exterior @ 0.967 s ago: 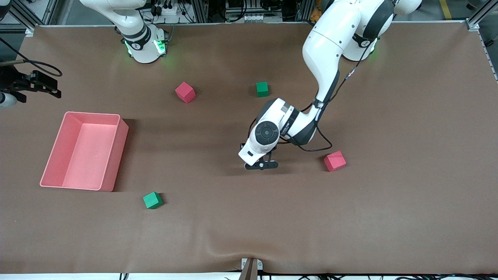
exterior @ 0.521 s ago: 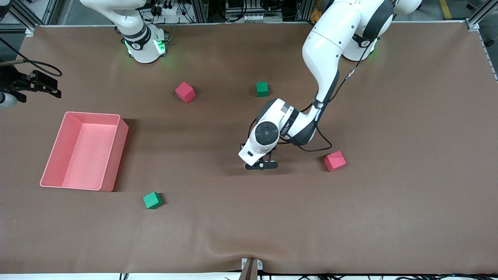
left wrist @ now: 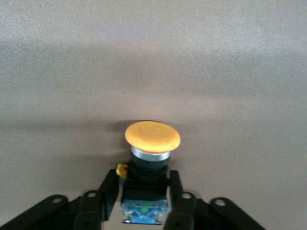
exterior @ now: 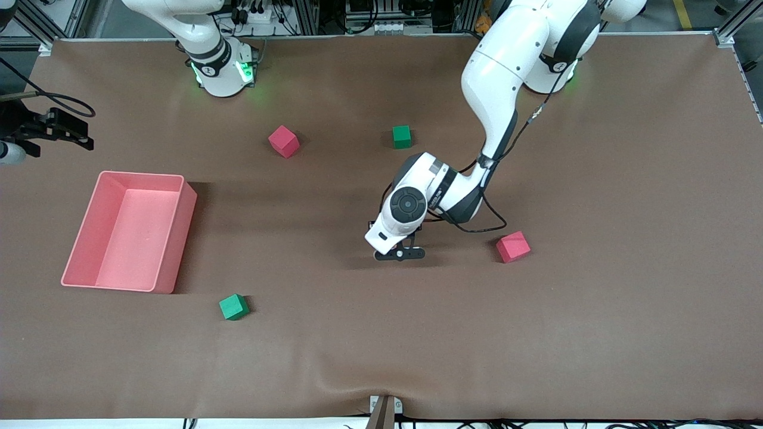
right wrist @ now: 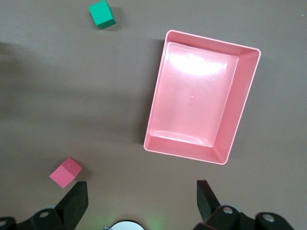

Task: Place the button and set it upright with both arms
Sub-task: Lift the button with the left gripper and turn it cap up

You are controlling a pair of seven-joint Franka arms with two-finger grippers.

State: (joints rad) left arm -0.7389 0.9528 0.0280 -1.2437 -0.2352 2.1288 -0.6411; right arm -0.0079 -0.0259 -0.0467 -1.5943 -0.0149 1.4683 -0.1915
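Note:
The button (left wrist: 152,138) has a round orange cap, a black body and a blue base. In the left wrist view my left gripper (left wrist: 144,191) is closing on it, one finger (left wrist: 109,189) on each side of the black body, and the cap points away from the wrist. In the front view the left gripper (exterior: 400,253) is low over the middle of the table, and the wrist hides the button. My right gripper (exterior: 62,132) waits in the air over the right arm's end of the table. It stands open (right wrist: 141,201) with nothing between its fingers.
A pink bin (exterior: 173,238) stands toward the right arm's end, also in the right wrist view (right wrist: 240,105). Red cubes (exterior: 284,141) (exterior: 513,246) and green cubes (exterior: 402,136) (exterior: 233,307) lie scattered. One red cube lies beside the left gripper.
The left gripper's fingers are closing on the button's body. The left arm has barely shifted and the right arm has not moved.

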